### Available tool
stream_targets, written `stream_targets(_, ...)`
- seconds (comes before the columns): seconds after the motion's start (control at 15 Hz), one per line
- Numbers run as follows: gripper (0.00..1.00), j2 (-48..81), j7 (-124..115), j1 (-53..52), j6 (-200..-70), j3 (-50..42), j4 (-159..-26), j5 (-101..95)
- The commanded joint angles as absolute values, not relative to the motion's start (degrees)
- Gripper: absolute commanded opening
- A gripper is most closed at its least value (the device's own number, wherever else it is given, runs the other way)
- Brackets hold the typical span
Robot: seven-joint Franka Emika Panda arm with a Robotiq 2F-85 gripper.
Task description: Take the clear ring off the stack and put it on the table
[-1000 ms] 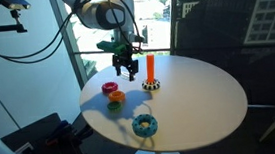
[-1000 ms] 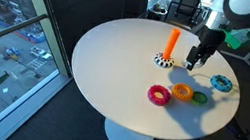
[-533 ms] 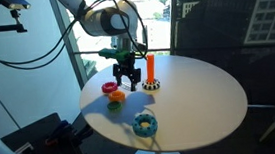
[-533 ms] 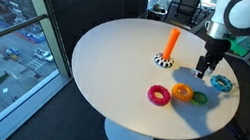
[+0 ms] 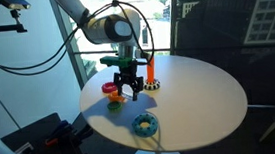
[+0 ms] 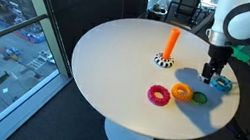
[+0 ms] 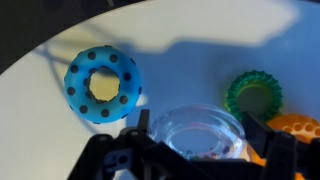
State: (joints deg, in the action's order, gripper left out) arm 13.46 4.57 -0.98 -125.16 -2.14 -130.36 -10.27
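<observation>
round white table (image 6: pixel 115 69) beside a glass wall. gripper (image 7: pixel 198 140) sits low over the table, with the stack (image 6: pixel 170 45) at its 10 o'clock in an exterior view. jaws part-closed, gripping the clear ring (image 7: pixel 200 125). wrist view: blue ring (image 7: pixel 103 85) at its 10 o'clock, green ring (image 7: pixel 253 95) at 2, orange ring (image 7: pixel 300 128) at 3. can't tell if the ring touches the tabletop.

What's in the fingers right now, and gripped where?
The clear ring, clamped by the fingers across opposite sides of its outer rim.
</observation>
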Motion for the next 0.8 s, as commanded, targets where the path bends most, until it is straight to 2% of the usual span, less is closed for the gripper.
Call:
stream_targets(0.0,0.66,15.6,4.3,-1.0,-123.7,-1.9,-129.5,-12.9)
stream_targets(0.53,0.67,19.6,4.5,-1.6,-123.2,-1.7,-128.5,-15.2)
stream_targets(0.73,0.98,19.5,4.6,-1.6,-122.9,-1.7,-128.4,-15.4)
